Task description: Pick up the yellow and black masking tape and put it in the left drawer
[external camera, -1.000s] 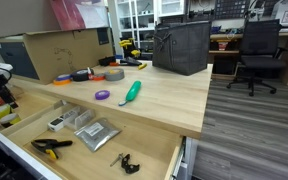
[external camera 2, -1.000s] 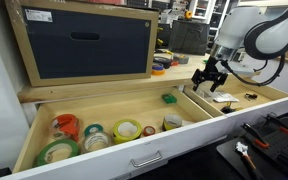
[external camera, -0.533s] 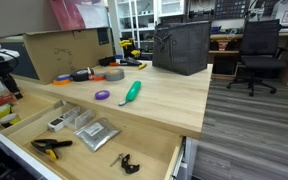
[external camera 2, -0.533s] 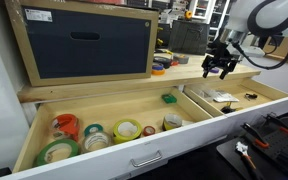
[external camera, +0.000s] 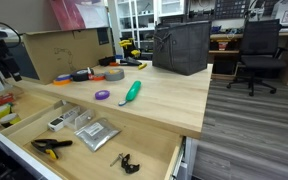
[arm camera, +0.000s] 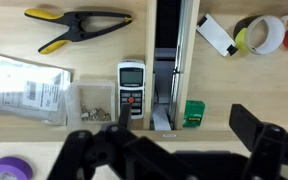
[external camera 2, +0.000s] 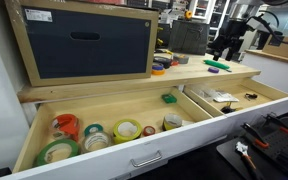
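A small yellow and black item [external camera: 130, 62], too small to make out as a ring, lies at the back of the tabletop near the dark bag; it may be the yellow and black masking tape. The left drawer [external camera 2: 29, 140] stands pulled out and holds several tape rolls; it also shows in the wrist view [arm camera: 246, 92]. My gripper [external camera: 6, 45] hangs open and empty high above the drawers, far from the tape. It shows in the other exterior view too [external camera 2: 227, 48]. In the wrist view the gripper [arm camera: 169, 150] has its jaws spread wide with nothing between them.
The other drawer [external camera: 154, 135] holds a yellow-handled clamp [arm camera: 79, 25], a remote-like device [arm camera: 131, 85] and plastic bags. A purple tape roll [external camera: 102, 95], a green-handled tool [external camera: 131, 92], an orange roll [external camera: 62, 79] and a cardboard box [external camera: 54, 50] are on the tabletop.
The gripper has risen from low over the drawers to well above the tabletop, staying open and empty. Nothing on the table or in the drawers has moved.
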`<state>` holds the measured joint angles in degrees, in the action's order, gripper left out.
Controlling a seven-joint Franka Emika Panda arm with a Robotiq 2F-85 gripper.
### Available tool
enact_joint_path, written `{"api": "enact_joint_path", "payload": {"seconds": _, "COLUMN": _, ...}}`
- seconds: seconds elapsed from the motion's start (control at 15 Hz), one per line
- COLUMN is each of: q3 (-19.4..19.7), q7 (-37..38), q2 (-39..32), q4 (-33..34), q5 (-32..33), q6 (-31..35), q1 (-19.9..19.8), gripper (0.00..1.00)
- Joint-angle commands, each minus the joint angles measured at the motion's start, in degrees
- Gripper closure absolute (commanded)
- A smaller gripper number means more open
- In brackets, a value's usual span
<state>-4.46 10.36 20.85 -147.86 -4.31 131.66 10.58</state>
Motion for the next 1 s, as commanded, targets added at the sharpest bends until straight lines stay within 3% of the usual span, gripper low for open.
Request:
{"api": "enact_joint_path", "payload": {"seconds": 0.0, "q3": 0.6, "q7": -7.3, "q2": 2.3, "q4": 2.9, "q5": -0.7, "q6": -6.3, "q1": -1.0, "gripper": 0.00}}
{"api": "enact_joint_path", "payload": {"seconds": 0.33, "q3": 1.7, "q7": -10.7, "q2": 2.8, "q4": 6.0, "q5": 0.8, "q6": -13.0, "q1": -3.1, "gripper": 0.00}}
{"api": "enact_joint_path", "payload": {"seconds": 0.67, "q3": 3.5, "q7": -6.3, "q2": 2.7, "q4": 7.8, "q5": -1.8, "q6": -12.5, "q1": -6.5, "gripper": 0.00}}
{"api": "enact_joint_path", "payload": {"seconds": 0.93, "q3": 3.0, "q7": -8.4, "q2": 2.4, "q4": 6.7, "q5": -0.6, "q6": -11.4, "q1": -6.5, "gripper": 0.00}}
